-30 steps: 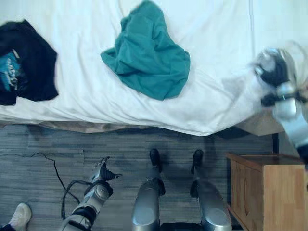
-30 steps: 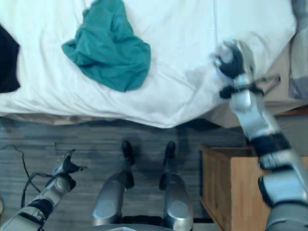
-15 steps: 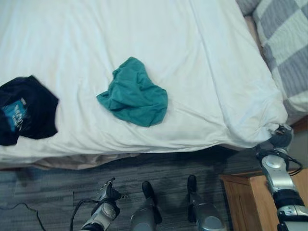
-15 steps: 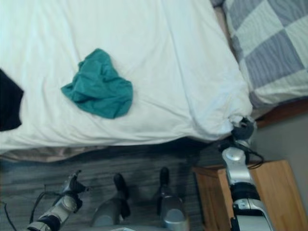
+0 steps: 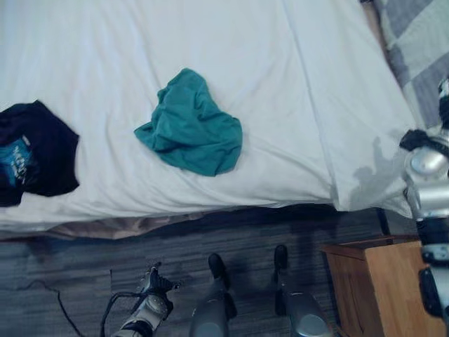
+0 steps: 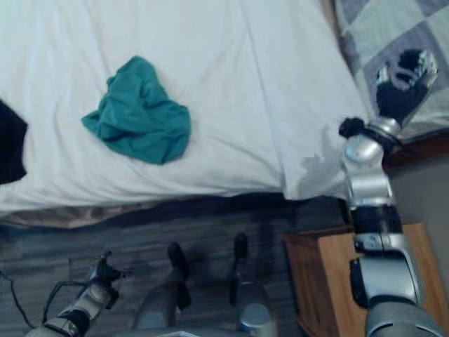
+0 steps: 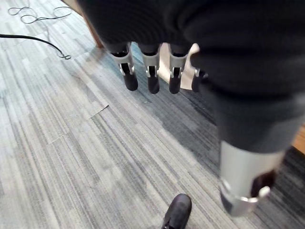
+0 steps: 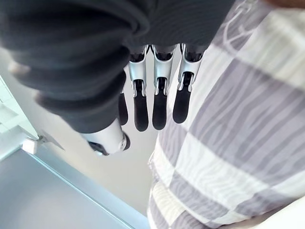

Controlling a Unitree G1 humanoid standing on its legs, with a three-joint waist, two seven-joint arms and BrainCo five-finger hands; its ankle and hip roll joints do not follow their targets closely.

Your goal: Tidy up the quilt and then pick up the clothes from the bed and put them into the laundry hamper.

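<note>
A white quilt [image 5: 210, 63] lies spread over the bed, its near right corner [image 6: 316, 172] draped over the edge. On it rest a crumpled teal garment [image 5: 191, 130] in the middle and a black garment with a blue print [image 5: 31, 156] at the left. My right hand [image 6: 400, 86] is raised over the grey-and-white checked pillow [image 6: 379, 35] at the bed's right end. Its fingers [image 8: 159, 102] are straight and hold nothing. Down by the floor hangs my left hand [image 5: 153, 291], open, with its fingers [image 7: 152, 78] straight.
A wooden nightstand [image 5: 375, 284] stands on the floor at the lower right, close under my right arm. Grey plank floor [image 7: 95, 157] runs along the bed's near edge. A brown under-layer [image 5: 119, 226] shows below the quilt's hem.
My right hand has left the quilt's near right corner and risen over the checked pillow. The camera has shifted a little. The left hand stays low.
</note>
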